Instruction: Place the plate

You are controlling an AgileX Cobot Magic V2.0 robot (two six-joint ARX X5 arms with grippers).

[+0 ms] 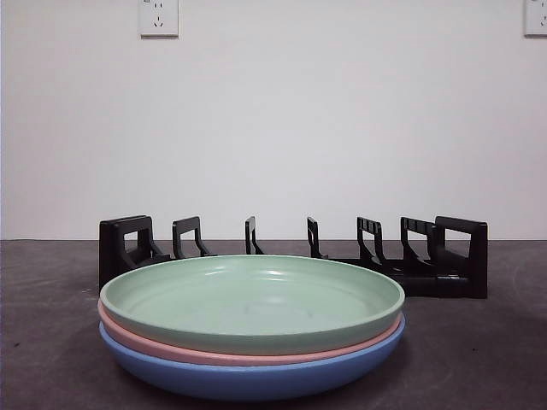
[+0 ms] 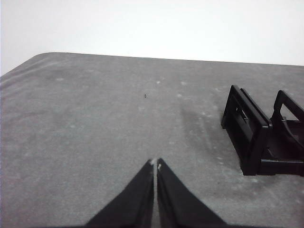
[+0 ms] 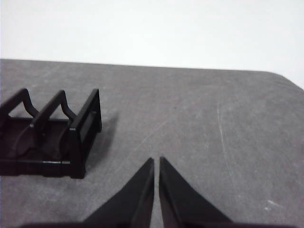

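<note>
The left gripper (image 2: pixel 155 164) was clenched on nothing, jaws pressed tip to tip above bare table (image 2: pixel 95 123), with one end of the black rack (image 2: pixel 259 135) at about two o'clock from the tips. The right gripper (image 3: pixel 156 161) was likewise clenched and empty, the rack's other end (image 3: pixel 61 137) at about ten o'clock. In the front view neither arm showed. A green plate (image 1: pixel 252 299) topped a stack on a pink plate (image 1: pixel 171 348) and a blue plate (image 1: pixel 248 380), just before the rack (image 1: pixel 291 252).
</note>
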